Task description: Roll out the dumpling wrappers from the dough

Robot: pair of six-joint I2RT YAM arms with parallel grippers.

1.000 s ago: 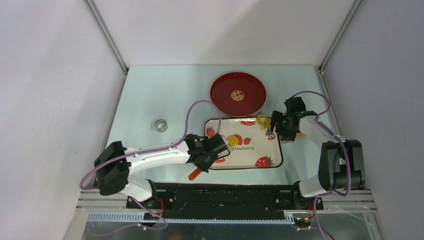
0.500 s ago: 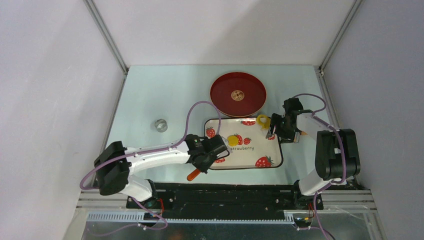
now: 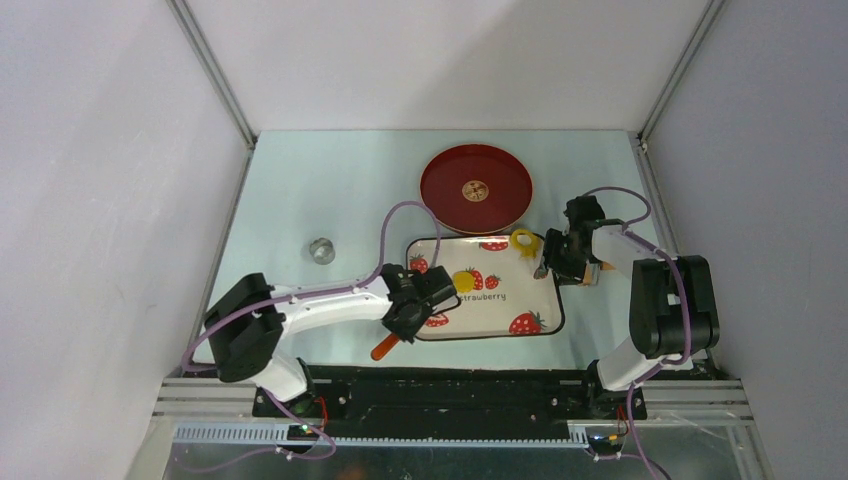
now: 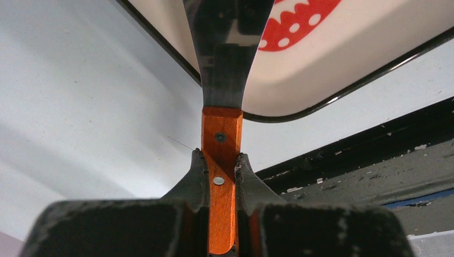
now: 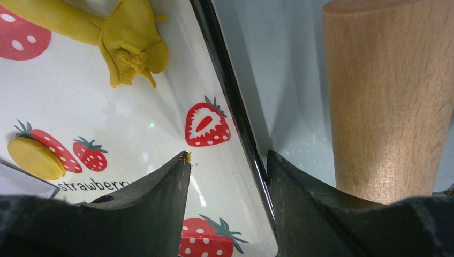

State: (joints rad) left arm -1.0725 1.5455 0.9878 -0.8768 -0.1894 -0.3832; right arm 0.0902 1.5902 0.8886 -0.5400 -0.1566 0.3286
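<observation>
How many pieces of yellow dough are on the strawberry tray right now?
2. A round disc near the middle of the tray; a ring-shaped scrap by its far right corner. Others may be hidden.

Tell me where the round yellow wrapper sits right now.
In the top view, the dumpling wrapper lies on the strawberry tray, left of its centre, next to the printed lettering.

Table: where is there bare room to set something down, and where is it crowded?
Bare: the table between cutter and plate, and the far-left corner. Crowded: the tray, with the left gripper at its near-left corner, right gripper over its right rim, roller beside it.
</observation>
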